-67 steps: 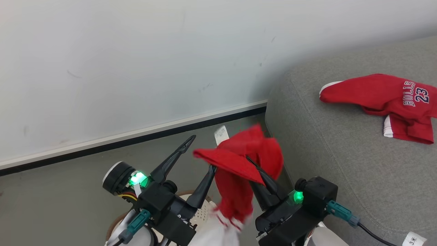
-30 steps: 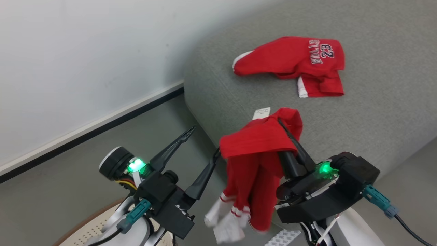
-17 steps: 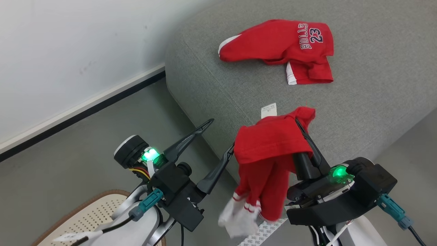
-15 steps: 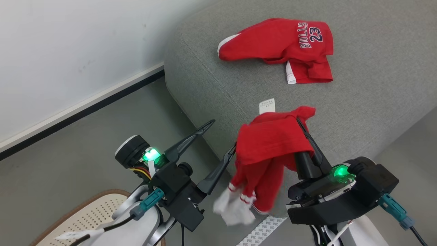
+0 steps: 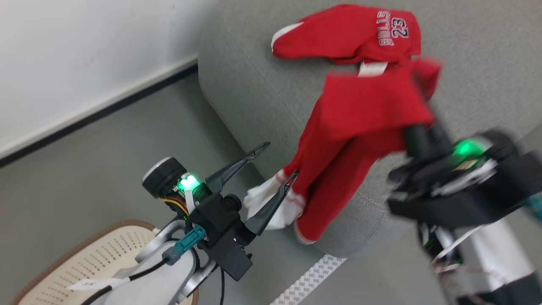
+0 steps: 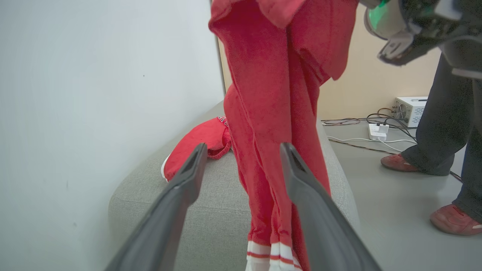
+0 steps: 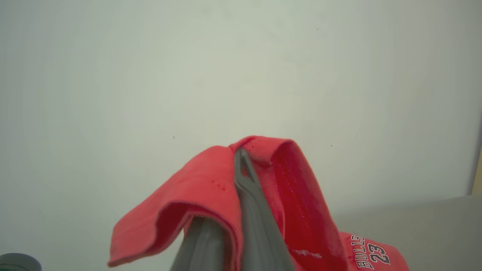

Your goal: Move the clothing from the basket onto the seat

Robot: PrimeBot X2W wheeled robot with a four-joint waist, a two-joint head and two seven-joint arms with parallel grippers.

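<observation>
Carry the garment [image 5: 364, 110], clamped in the right tool [image 7: 241, 158], fully over the seat [image 5: 262, 84] before letting go; its hem dangles.

A white wall [image 5: 84, 51] meets the grey floor [image 5: 84, 178] along a white skirting [image 5: 97, 104] with a dark line under it. A strip of patterned tape [image 5: 309, 283] lies on the floor. In the left wrist view, a person's legs [image 6: 437, 124] in dark trousers stand on red shoes [image 6: 399, 162]. Near them, by a beige wall [image 6: 361, 86], sit a white box [image 6: 410, 106] and a white socket strip [image 6: 377, 131] with cables [image 6: 354, 141].
</observation>
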